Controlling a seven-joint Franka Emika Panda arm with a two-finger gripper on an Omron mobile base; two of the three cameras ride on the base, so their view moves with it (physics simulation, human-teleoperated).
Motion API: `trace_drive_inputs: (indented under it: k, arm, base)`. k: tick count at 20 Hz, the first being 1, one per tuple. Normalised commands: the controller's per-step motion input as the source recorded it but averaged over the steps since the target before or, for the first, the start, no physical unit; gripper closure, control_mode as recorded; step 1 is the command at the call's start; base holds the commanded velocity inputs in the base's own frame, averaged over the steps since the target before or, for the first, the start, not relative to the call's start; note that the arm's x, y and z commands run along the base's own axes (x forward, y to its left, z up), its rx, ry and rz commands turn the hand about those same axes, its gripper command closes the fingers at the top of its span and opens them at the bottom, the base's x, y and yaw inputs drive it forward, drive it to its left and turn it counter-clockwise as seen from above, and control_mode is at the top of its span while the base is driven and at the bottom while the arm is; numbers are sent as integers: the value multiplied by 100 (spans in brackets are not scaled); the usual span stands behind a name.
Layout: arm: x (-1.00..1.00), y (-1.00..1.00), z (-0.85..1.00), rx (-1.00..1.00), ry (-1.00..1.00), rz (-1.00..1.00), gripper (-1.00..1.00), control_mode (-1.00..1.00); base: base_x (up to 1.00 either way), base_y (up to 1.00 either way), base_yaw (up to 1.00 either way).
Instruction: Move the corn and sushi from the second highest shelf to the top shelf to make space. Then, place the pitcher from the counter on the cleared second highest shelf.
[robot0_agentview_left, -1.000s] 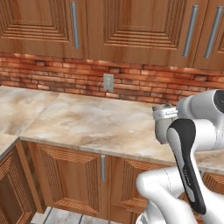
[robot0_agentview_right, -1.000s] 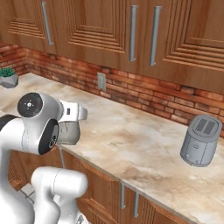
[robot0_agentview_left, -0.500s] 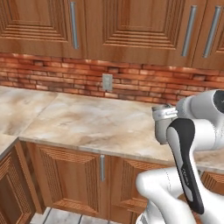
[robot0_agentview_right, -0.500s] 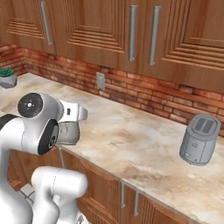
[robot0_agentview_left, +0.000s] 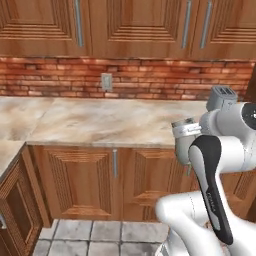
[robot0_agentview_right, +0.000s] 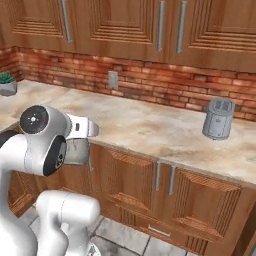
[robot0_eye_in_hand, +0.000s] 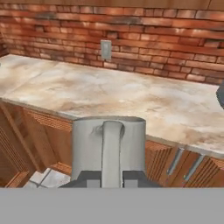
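- I've got the pitcher (robot0_eye_in_hand: 108, 146) right in front of the hand camera, a dull grey jug with its handle running straight down the middle toward me.
- The gripper (robot0_eye_in_hand: 112, 176) is pinched tight on that handle; the two dark finger tips sit just either side of it at the bottom of the hand view.
- From the left base view the pitcher (robot0_agentview_left: 184, 141) hangs off the end of the arm, held up in the air in front of the lower cabinet doors, just past the counter (robot0_agentview_left: 100, 122) edge, not resting on anything.
- The right base view shows the pitcher (robot0_agentview_right: 76, 151) tucked beside the arm's big white joint, again clear of the marbled counter (robot0_agentview_right: 150, 127).
- A grey toaster (robot0_agentview_right: 218, 118) stands on the counter near the brick wall, well apart from the pitcher.
- A wall outlet (robot0_eye_in_hand: 106, 49) sits on the brick above the counter.
- A small potted plant (robot0_agentview_right: 7, 83) is at the far left end.
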Motion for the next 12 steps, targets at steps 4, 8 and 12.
trace_drive_inputs:
  k: [4, 8, 12]
  arm:
    - [0, 0, 0, 0, 0, 0, 100, 100]
    - [0, 0, 0, 0, 0, 0, 100, 100]
    - [0, 0, 0, 0, 0, 0, 100, 100]
  base:
    - [-93, 19, -65]
    - [-73, 0, -69]
    - [-61, -14, -63]
